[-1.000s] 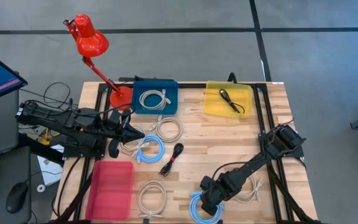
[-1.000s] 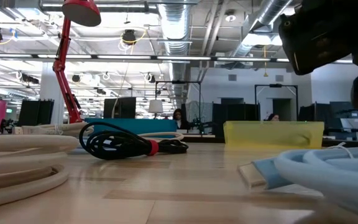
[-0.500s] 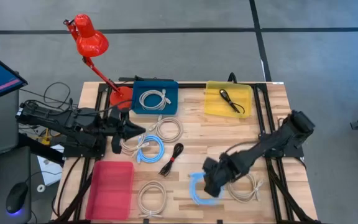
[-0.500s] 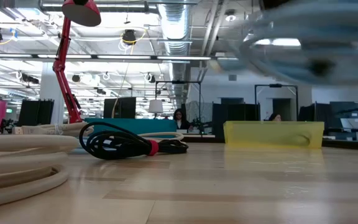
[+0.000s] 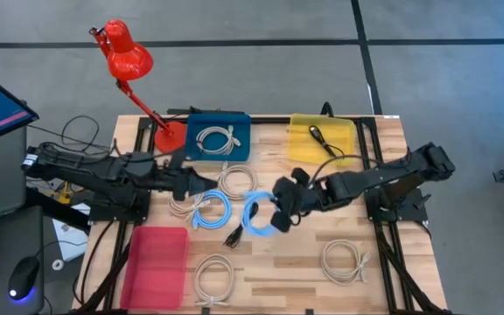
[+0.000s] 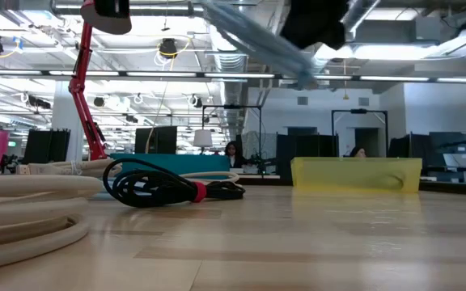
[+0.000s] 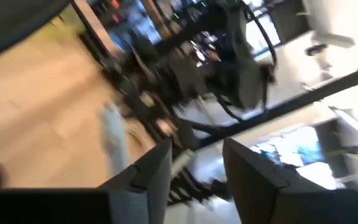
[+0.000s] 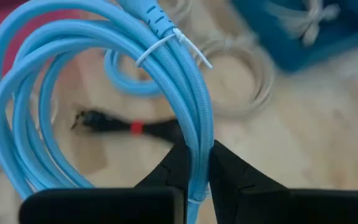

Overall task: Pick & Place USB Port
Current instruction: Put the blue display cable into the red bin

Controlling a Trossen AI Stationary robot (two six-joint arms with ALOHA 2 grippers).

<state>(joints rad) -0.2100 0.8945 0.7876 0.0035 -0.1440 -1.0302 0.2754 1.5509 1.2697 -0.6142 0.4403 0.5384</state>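
Right wrist view showed my right gripper [image 8: 197,163] pinching the blue cable coil [image 8: 104,81], lifted above mid-table: carry step. Next I judged a bin must be chosen.

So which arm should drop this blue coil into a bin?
Left. The right gripper is shut on the blue cable coil, held above mid-table not far from the blue bin. The left gripper hangs open and empty beside a white coil.
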